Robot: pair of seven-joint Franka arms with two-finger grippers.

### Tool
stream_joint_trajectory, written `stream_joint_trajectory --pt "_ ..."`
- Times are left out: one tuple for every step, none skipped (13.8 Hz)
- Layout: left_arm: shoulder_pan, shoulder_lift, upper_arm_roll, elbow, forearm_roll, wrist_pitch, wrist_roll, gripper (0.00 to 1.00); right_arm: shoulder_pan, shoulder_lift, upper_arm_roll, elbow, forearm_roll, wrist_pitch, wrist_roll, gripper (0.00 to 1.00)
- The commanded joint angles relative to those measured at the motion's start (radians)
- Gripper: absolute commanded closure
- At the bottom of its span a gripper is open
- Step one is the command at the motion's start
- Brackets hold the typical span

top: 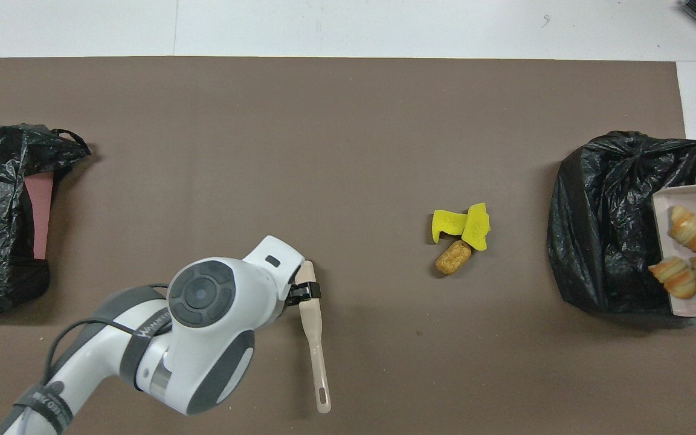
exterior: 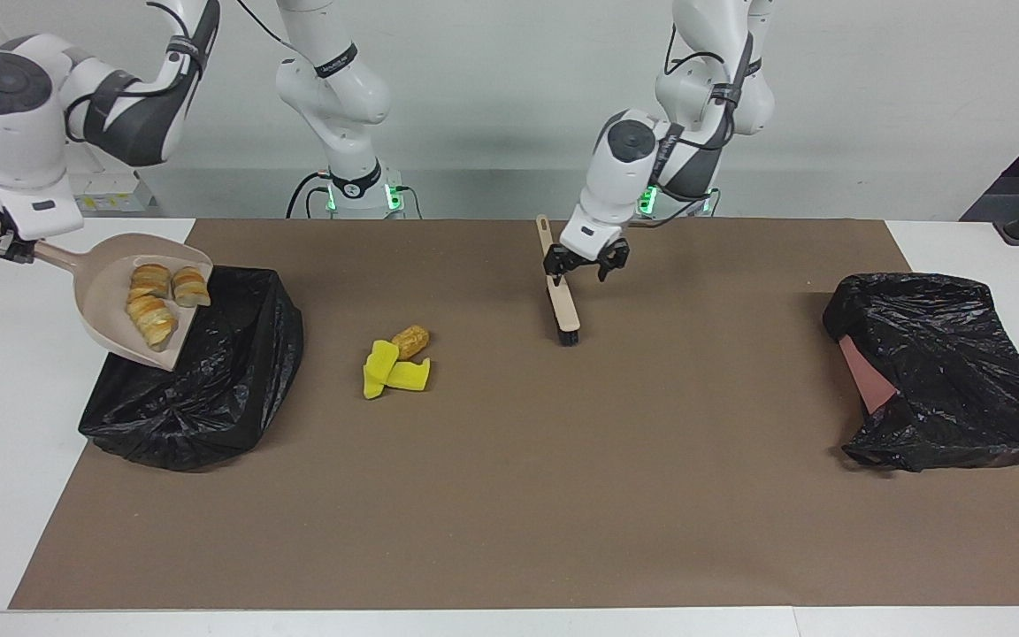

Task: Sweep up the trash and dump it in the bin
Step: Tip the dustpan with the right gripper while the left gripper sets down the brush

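Pastries (exterior: 156, 299): 3 croissant-like pcs, all lying in dustpan (exterior: 111, 332), which hangs tilted over the black-bagged bin (exterior: 209, 389) at right arm's end of table.
Roll (exterior: 410, 341): 1 brown bread roll on brown mat (exterior: 509, 495), touching the sponges, slightly nearer robots than them.
Sponges (exterior: 393, 372): 2 yellow pcs, overlapping, on mat between that bin and the brush.
Right gripper (exterior: 3, 249): closed tight on dustpan handle near its end; arm bent high, wrist pointing down, over table edge just off the mat.
Left gripper (exterior: 586, 263): fingers spread wide, holding nothing; hangs just above brush (exterior: 561, 292), arm elbowed fwd from its base.
Brush: 1, beige, lying flat on mat, handle end toward robots, bristle end away.
Bins: 2 w/ black liners; 2nd one (exterior: 943, 372) at left arm's end, well apart from the rest.
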Motion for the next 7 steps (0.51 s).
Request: stream_joint_trajectory --pt "0.102 0.013 -0.008 0.058 0.015 -0.016 0.086 0.00 0.059 -0.016 0.004 -0.011 -0.108 -0.002 -0.064 1.00" --pt "0.145 0.013 -0.009 0.075 0.015 -0.023 0.120 0.00 0.063 -0.016 0.004 -0.013 -0.132 -0.001 -0.074 1.00" --pt "0.180 0.013 -0.008 0.098 0.015 -0.037 0.151 0.00 0.065 -0.016 0.004 -0.013 -0.138 -0.002 -0.079 1.00" --pt "0.223 0.013 -0.009 0.119 0.015 -0.052 0.194 0.00 0.065 -0.017 0.004 -0.011 -0.161 -0.006 -0.082 1.00" --pt "0.272 0.013 -0.009 0.148 0.015 -0.088 0.253 0.00 0.063 -0.020 0.004 -0.007 -0.173 -0.016 -0.084 1.00" --pt "0.309 0.013 -0.009 0.179 0.015 -0.127 0.312 0.00 0.063 -0.028 0.003 -0.004 -0.173 -0.035 -0.090 1.00" --pt "0.344 0.013 -0.009 0.211 0.014 -0.166 0.361 0.00 0.063 -0.037 0.004 0.010 -0.173 -0.067 -0.108 1.00"
